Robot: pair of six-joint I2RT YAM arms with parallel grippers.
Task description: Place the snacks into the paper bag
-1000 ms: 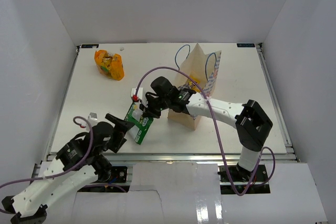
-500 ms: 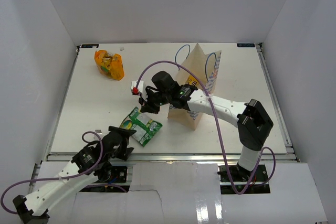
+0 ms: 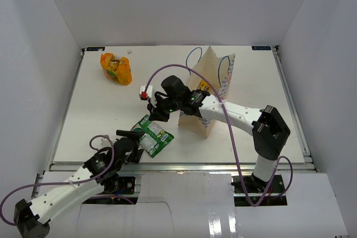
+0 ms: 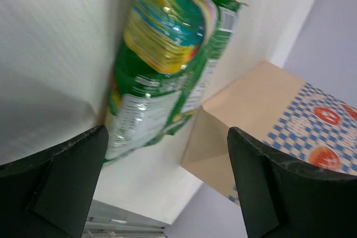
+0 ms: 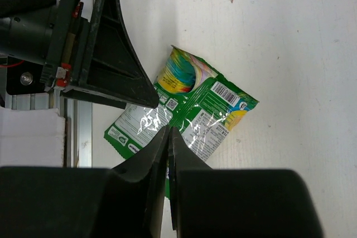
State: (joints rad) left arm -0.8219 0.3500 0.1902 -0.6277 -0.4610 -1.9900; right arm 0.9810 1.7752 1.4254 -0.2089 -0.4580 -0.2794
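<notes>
Green packet [image 3: 152,136] lies flat on the tabletop [image 3: 100,104]; left end effector [image 3: 136,144] gapes wide beside it, right end effector [image 3: 158,113] hovers above, pinched closed, empty.

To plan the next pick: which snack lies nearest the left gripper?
The green packet, just ahead of the left gripper; the orange bag lies far back.
</notes>
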